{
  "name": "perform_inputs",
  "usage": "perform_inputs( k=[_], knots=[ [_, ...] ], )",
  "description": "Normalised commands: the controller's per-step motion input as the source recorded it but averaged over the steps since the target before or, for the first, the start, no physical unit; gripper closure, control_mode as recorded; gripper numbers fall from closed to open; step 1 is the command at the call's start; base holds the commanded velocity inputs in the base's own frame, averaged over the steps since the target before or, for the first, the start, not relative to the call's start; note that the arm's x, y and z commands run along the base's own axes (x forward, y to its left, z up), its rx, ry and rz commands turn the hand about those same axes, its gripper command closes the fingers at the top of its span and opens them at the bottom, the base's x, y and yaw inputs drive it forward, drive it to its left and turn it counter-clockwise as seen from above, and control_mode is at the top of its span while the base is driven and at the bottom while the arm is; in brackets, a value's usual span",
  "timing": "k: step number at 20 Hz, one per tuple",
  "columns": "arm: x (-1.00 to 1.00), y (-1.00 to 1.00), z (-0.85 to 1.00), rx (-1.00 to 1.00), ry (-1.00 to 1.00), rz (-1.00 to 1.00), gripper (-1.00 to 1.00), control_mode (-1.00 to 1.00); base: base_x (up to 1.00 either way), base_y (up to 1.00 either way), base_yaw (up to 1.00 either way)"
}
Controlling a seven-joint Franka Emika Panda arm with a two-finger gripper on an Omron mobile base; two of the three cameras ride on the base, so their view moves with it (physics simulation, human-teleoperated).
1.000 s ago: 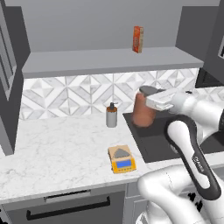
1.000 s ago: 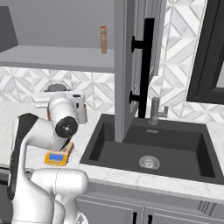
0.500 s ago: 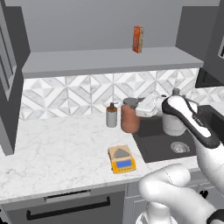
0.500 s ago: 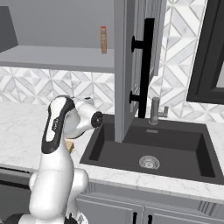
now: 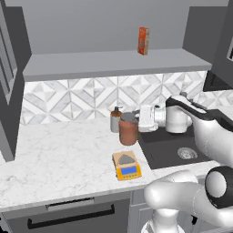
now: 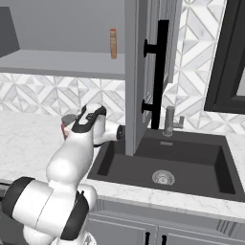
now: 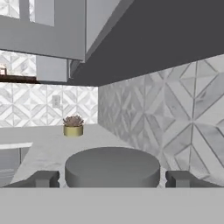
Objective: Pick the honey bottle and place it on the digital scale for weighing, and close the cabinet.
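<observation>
**Honey bottle upright beside the scale, claw at its lid**

In the left base view, the marble surface [image 5: 59, 159] runs from the left edge toward the sink [image 5: 175, 152]. The small pump dispenser [image 5: 115, 120] stands at the back by the tiled wall. Just to its right, at about 4 o'clock from it, the honey bottle [image 5: 128, 129] stands upright, its grey lid level. The digital scale [image 5: 126, 165] lies at 6 o'clock from the bottle, near the front edge of the surface and apart from the bottle; its tan platform is bare. The claw [image 5: 138, 118] reaches in from 3 o'clock, level with the lid. On the shelf [image 5: 113, 63] above, a small orange-red box [image 5: 144, 40] stands upright.

In the hand view, the lid [image 7: 112, 167] sits between the two fingertips [image 7: 43, 178], one on each side, with a small gap showing at either side; the claw is holding the bottle near the lid. A small potted plant [image 7: 73, 126] stands on the surface far behind.

In the right base view, the cabinet [image 6: 155, 72] door stands open, edge-on, over the sink's left part.
</observation>
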Motion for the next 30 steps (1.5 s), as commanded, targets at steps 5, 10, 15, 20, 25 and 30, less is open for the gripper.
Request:
perform_inputs(
  k=[5,10,15,20,25,30],
  knots=[
    [0.1,0.12,-0.37,0.01,0.02,0.16,1.0,-1.0,0.0,0.0,0.0],
    [0.0,0.0,-0.37,0.0,0.03,0.02,1.0,-1.0,0.0,0.0,0.0],
    [0.03,0.03,-0.35,0.0,0.0,0.0,1.0,-1.0,0.0,0.0,0.0],
    [-0.05,0.14,-0.16,0.0,0.0,0.0,1.0,-1.0,0.0,0.0,0.0],
    [-0.38,0.33,0.17,0.0,0.0,0.0,1.0,-1.0,0.0,0.0,0.0],
    [-0.63,0.08,0.4,0.0,0.0,0.0,1.0,-1.0,0.0,0.0,0.0]
  ],
)
